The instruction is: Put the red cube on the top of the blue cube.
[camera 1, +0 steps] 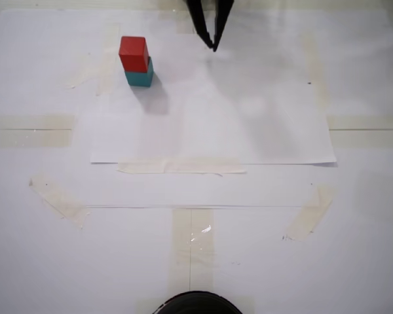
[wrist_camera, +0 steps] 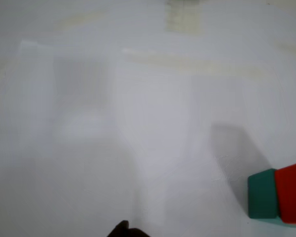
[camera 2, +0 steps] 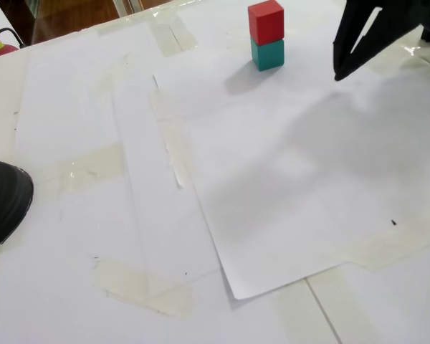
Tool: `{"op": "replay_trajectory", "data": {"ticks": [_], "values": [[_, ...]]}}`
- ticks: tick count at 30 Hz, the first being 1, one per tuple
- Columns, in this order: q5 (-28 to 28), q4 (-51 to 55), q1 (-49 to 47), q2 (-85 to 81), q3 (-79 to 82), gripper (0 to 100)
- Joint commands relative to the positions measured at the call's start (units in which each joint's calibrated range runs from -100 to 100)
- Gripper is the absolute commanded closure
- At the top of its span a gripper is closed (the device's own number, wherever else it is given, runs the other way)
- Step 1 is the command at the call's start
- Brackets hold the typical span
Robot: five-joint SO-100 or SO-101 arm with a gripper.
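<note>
Nearest the lens we see a dark rounded object (camera 1: 196,303) at the near edge of a fixed view; the same thing sits at the left edge of the other fixed view (camera 2: 3,201). Beyond it we find the table (camera 1: 46,275) covered in white paper, with a top sheet (camera 1: 249,131) laid over it and held down by strips of pale tape (camera 1: 181,167). Far left in a fixed view we glimpse a brown floor (camera 2: 72,14) and a small red item we cannot identify.

We see the red cube (camera 1: 133,52) stacked on the blue cube (camera 1: 140,77), slightly offset, at the far left of the sheet; the stack stands upright and casts a shadow toward us. From the wrist view we catch both cubes at the lower right edge, red (wrist_camera: 292,190) touching teal (wrist_camera: 262,193).

We see the gripper (camera 1: 213,46) at the far edge, right of the stack and well apart from it. Its dark fingers meet at a point, holding nothing, and the tip hangs just above the paper. In the other fixed view it (camera 2: 338,74) looks equally closed.
</note>
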Motion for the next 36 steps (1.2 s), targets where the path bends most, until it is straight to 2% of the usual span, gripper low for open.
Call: {"op": "replay_trajectory", "data": {"ticks": [1, 36], "values": [[0.5, -1.2, 0.7, -0.7, 1.1, 100], [0.5, 4.9, -0.5, -0.8, 1.2, 100]]}}
